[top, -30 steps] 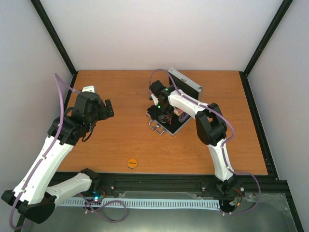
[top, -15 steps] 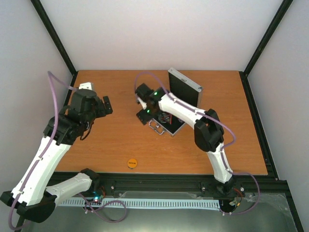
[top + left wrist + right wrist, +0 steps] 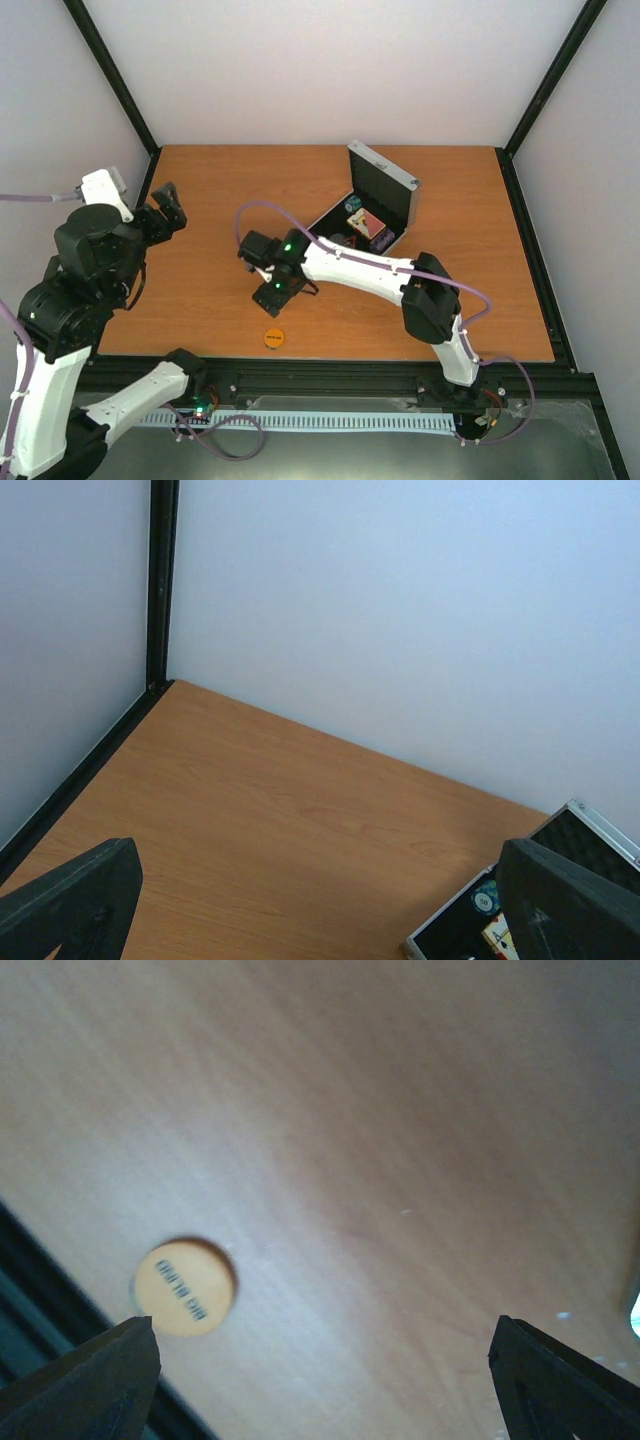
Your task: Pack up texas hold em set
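Right tool (image 3: 268, 294), spread and empty, hovers just behind the orange disc (image 3: 274, 338). It likely needs a nearward shift to straddle it.

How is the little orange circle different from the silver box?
The orange disc is small and round; the silver case is much bigger and boxy. The disc lies flat near the front edge of the table; the case sits farther back with its lid standing open. The disc lies alone; the case holds several pieces. Both rest on the same wooden table.
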Action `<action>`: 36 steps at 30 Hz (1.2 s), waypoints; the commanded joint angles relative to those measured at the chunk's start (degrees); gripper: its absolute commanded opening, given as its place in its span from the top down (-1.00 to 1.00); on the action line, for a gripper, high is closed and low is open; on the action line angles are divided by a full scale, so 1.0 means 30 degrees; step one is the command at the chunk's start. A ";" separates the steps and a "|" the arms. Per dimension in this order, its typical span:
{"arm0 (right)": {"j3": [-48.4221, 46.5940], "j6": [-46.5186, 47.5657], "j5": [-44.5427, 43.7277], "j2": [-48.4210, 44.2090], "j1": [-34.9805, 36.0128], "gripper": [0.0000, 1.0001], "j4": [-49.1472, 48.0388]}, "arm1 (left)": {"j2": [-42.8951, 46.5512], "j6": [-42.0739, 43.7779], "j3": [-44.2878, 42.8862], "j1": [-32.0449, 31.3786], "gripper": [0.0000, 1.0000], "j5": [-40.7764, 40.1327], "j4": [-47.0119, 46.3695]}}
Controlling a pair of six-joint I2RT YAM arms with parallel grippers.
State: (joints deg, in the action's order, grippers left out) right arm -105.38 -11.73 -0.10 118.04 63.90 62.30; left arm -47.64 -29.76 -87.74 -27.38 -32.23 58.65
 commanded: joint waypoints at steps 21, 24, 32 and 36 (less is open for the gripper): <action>0.1296 -0.2065 0.2510 0.2832 0.3339 -0.79 -0.1660 | 0.1644 -0.0119 -0.0759 0.0096 -1.00 0.0891 0.2008; 0.0948 -0.1982 0.2400 0.3346 0.3332 -0.79 -0.1603 | 0.1622 -0.0046 -0.0743 0.0088 -1.00 0.0968 0.2011; 0.0209 -0.2120 0.1219 0.4063 0.3262 -0.78 -0.1065 | 0.1541 0.0139 -0.0556 0.0073 -0.99 0.1033 0.1913; 0.0318 -0.2061 0.1212 0.4031 0.3192 -0.72 -0.0806 | 0.1495 0.0178 -0.0312 0.0073 -1.00 0.1136 0.1778</action>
State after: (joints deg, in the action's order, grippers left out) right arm -103.70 -17.98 4.80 129.16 73.84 58.57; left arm -42.87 -29.76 -88.36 -27.38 -29.39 63.99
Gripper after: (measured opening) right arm 0.869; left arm 0.999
